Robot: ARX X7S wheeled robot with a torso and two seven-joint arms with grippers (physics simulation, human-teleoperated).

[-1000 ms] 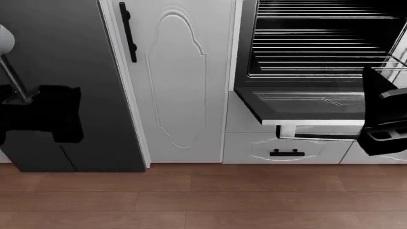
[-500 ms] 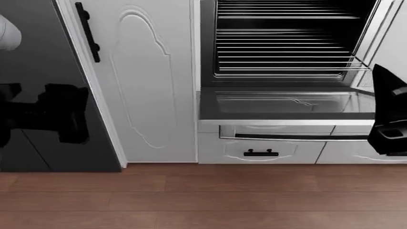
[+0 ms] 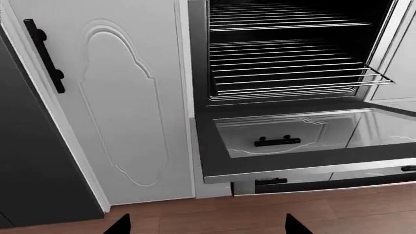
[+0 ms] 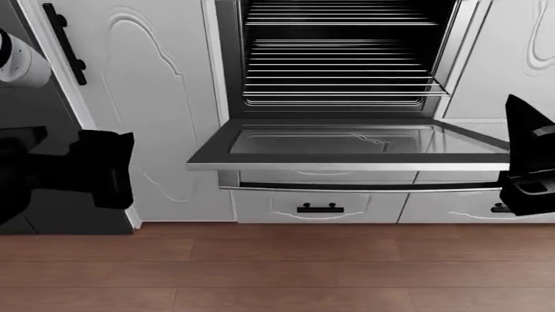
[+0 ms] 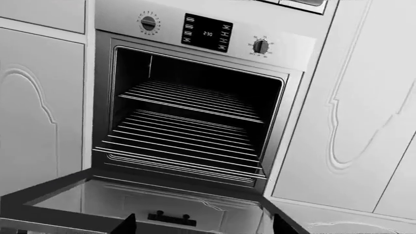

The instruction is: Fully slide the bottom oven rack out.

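Fingers both sides spread, empty, well short of bottom oven rack at frame top-centre. Risk: reaching in, snagging open door, or grabbing upper rack.

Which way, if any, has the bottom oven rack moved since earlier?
No: the bottom oven rack sits unchanged within the oven; only the view shifted.

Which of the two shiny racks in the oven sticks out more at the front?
The bottom oven rack does. Its front edge reaches past the oven opening, above the dropped door. The upper rack sits back inside the dark cavity.
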